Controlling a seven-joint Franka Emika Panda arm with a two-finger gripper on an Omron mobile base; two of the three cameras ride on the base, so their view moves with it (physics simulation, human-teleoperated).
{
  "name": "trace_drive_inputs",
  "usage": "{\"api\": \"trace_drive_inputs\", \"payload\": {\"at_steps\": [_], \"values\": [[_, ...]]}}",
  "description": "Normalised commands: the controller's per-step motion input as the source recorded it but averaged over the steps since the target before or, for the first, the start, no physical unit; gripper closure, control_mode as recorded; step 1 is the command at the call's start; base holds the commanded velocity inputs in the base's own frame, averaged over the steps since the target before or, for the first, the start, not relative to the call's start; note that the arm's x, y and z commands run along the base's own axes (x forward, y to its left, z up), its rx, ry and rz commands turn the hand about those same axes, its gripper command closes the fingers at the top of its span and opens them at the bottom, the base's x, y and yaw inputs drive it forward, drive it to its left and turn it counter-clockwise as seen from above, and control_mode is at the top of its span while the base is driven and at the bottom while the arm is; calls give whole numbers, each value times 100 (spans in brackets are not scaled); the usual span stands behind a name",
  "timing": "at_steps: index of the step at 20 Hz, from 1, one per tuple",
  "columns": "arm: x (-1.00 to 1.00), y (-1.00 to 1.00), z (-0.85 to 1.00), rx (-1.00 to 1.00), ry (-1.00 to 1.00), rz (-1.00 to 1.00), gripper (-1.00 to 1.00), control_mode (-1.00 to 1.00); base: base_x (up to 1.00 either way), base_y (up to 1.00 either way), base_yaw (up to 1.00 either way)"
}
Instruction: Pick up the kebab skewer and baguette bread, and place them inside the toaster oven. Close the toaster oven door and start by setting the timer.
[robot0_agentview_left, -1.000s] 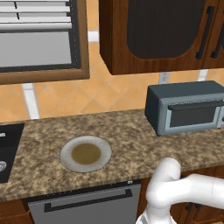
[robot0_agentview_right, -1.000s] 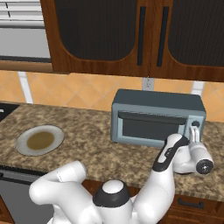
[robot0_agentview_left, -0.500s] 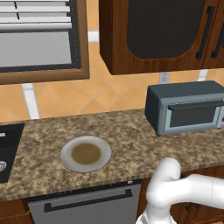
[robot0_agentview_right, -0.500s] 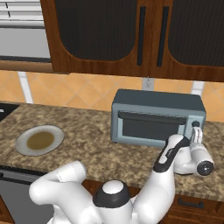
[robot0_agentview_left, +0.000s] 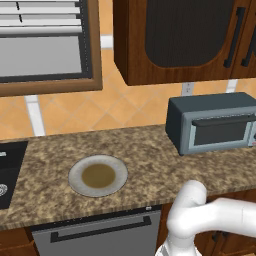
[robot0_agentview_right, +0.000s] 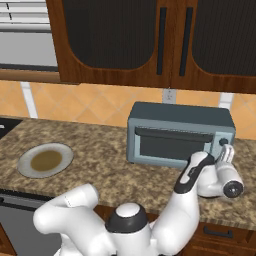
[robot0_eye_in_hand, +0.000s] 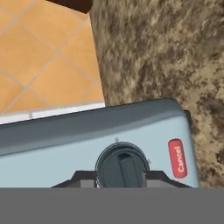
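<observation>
- Turning the timer knob (robot0_eye_in_hand: 121, 168) was the step in hand, judging from the closed toaster oven door (robot0_agentview_right: 171, 145) and the plate (robot0_agentview_left: 98, 175) with no food on it.
- The gripper (robot0_eye_in_hand: 121, 179) was at the right end of the toaster oven (robot0_agentview_right: 180, 134), and its two fingertips (robot0_eye_in_hand: 83, 178) sat on either side of the knob, held apart, not closed on it.
- In the hand view the knob was a dark round dial with a raised bar across it, and a red Cancel button (robot0_eye_in_hand: 176, 158) stood just beside it.
- The skewer and the bread could not be seen on the counter (robot0_agentview_left: 150, 155); I judged they were already inside the oven, but the dark window did not show them.
- To do this step well, the hand should rotate around the middle of the knob, so that the fingers stay on the raised bar and do not slide off.
- It should turn slowly and not push sideways, because the oven could shift on the counter.
- It should also keep away from the Cancel button.
</observation>
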Motion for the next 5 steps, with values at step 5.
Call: {"api": "trace_drive_inputs", "payload": {"at_steps": [5], "values": [[8, 33, 0, 18, 0, -11, 100, -100, 0, 0, 0]]}}
